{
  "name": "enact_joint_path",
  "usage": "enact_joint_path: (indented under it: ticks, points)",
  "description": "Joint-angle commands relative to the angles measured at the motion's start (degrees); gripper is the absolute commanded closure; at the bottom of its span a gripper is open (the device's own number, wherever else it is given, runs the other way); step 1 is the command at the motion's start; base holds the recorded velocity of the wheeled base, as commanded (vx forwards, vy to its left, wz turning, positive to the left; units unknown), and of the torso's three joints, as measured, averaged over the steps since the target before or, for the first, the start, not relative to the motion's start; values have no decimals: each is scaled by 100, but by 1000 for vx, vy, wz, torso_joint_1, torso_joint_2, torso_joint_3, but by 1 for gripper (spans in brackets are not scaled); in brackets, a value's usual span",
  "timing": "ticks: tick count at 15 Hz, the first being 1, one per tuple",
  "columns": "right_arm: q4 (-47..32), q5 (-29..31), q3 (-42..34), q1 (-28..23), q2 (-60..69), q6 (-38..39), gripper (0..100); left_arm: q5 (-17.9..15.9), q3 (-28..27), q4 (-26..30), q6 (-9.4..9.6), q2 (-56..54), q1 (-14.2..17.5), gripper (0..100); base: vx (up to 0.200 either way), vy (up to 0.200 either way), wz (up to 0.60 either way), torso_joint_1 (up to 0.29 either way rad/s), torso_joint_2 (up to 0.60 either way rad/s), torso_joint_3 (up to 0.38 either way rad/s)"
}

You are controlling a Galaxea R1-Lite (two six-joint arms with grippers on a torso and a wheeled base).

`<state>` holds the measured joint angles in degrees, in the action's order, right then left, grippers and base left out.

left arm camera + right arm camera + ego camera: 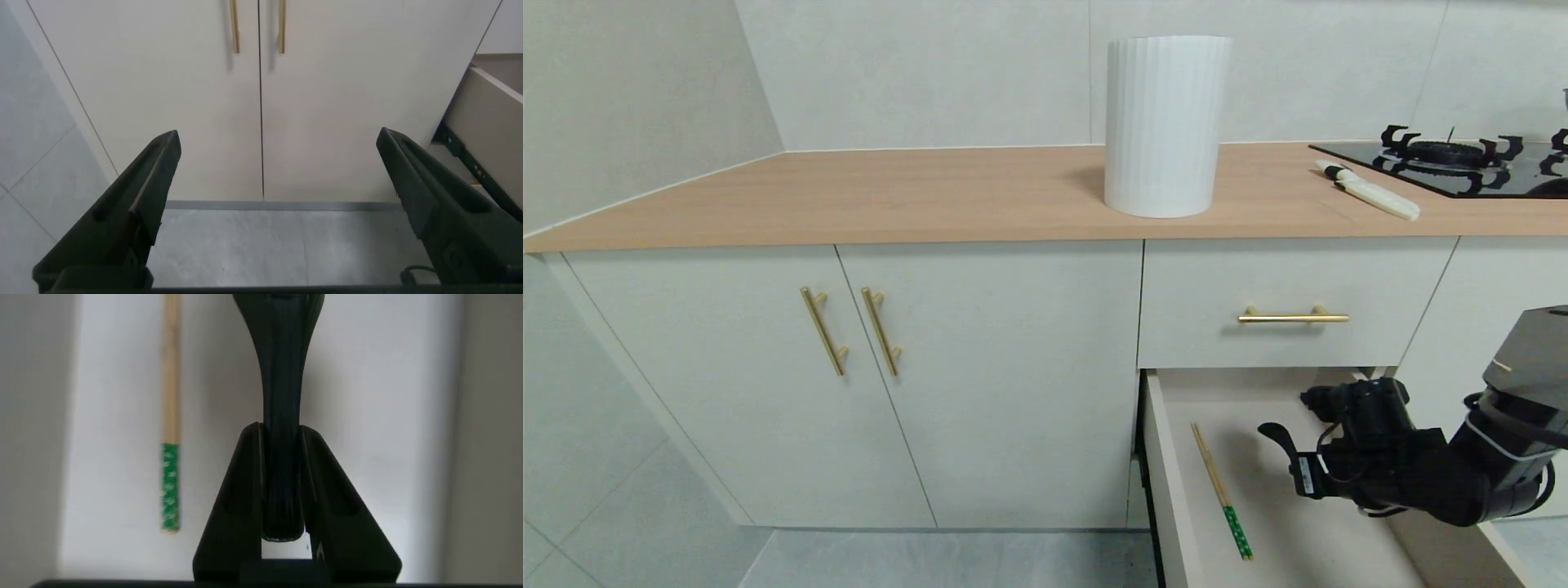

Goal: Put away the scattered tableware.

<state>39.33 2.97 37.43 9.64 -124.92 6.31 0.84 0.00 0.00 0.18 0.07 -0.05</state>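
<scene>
A pair of wooden chopsticks (1221,490) with green ends lies in the open lower drawer (1168,482), near its left wall. My right gripper (1270,431) hovers over the drawer floor just right of the chopsticks, shut on a black spoon. From the right wrist, the chopsticks (169,416) lie beside the closed right gripper (278,318), apart from it. A white knife (1368,192) rests on the wooden counter near the stove. My left gripper (276,139) is open and holds nothing, low down and facing the cabinet doors (261,98).
A tall white ribbed container (1162,122) stands on the counter (890,196). A black gas stove (1454,159) sits at the far right. The upper drawer with a brass handle (1293,317) is shut, directly above the open one. Double doors (849,327) are closed.
</scene>
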Motion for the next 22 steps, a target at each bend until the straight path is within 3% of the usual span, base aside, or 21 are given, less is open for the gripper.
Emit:
enact_joint_path:
  ticks: [1, 20, 21, 22]
  points:
    - [75, 1, 2, 11, -402, 1, 100, 4, 0, 0, -1, 1, -4, 0, 0, 0, 0, 0, 0, 0]
    - [260, 221, 221, 3, -956, -7, 100, 4, 0, 0, -1, 1, 5, 0, 0, 0, 0, 0, 0, 0]
    - [260, 221, 221, 3, -947, -7, 0, 4, 0, 0, -1, 1, -4, 0, 0, 0, 0, 0, 0, 0]
    - [260, 212, 221, 3, -947, -7, 0, 4, 0, 0, -1, 1, -4, 0, 0, 0, 0, 0, 0, 0]
